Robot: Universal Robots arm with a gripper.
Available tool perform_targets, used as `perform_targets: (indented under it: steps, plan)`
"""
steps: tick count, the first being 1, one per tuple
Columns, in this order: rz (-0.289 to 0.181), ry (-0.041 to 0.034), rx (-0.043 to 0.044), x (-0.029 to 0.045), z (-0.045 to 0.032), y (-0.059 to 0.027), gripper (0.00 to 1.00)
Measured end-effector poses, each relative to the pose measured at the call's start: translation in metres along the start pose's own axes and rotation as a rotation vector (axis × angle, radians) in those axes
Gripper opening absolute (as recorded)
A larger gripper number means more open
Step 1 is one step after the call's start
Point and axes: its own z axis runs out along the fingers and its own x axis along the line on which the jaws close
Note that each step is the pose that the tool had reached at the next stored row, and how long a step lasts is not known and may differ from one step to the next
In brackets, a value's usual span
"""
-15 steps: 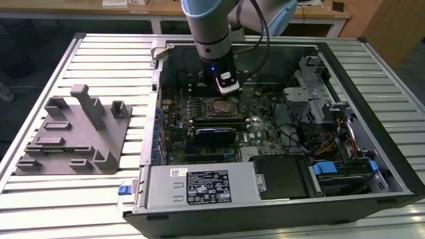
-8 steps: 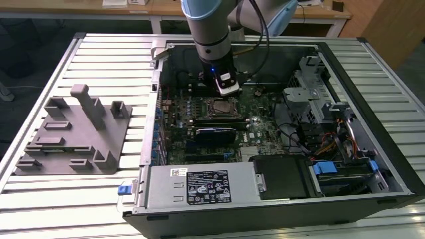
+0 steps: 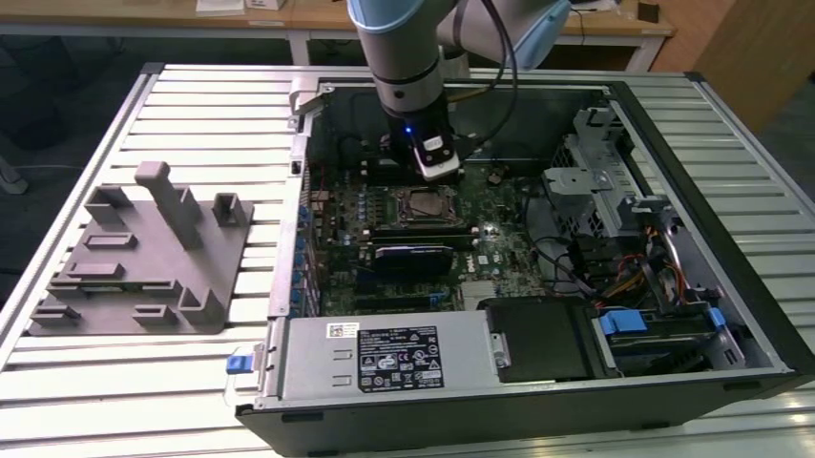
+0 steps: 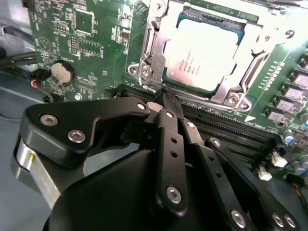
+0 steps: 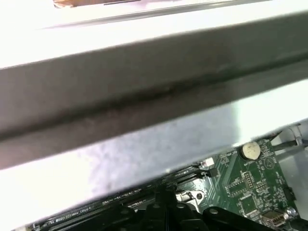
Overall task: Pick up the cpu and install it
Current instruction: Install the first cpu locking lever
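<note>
The pale silvery square cpu (image 4: 204, 50) sits inside the metal-framed socket (image 4: 147, 72) on the green motherboard (image 4: 91, 45). The black gripper (image 4: 166, 98) hovers beside it, jaws clenched together, empty; descending here risks striking the socket frame

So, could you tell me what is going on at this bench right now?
A robot arm is working inside an open computer case lying on a slatted table. The cpu already sits in the motherboard socket. The gripper is shut and empty, its tips close beside the socket's edge, next to the memory slots. A grey fixture lies on the table at the exterior view's left.
</note>
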Motion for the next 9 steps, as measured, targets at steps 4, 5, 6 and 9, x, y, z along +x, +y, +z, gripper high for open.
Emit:
perform_targets:
  steps: [4,5,6,9]
  plan:
    - [0.000,0.0001,0.0001,-0.0015,-0.0078,0.0017,0.11]
    - [0.000,0.0001,0.0001,-0.0019,-0.0097,0.0021,0.11]
    - [0.000,0.0000,0.0001,-0.0022,-0.0113,0.0024,0.11]
    - [0.000,0.0000,-0.0001,-0.0025,-0.0127,0.0028,0.11]
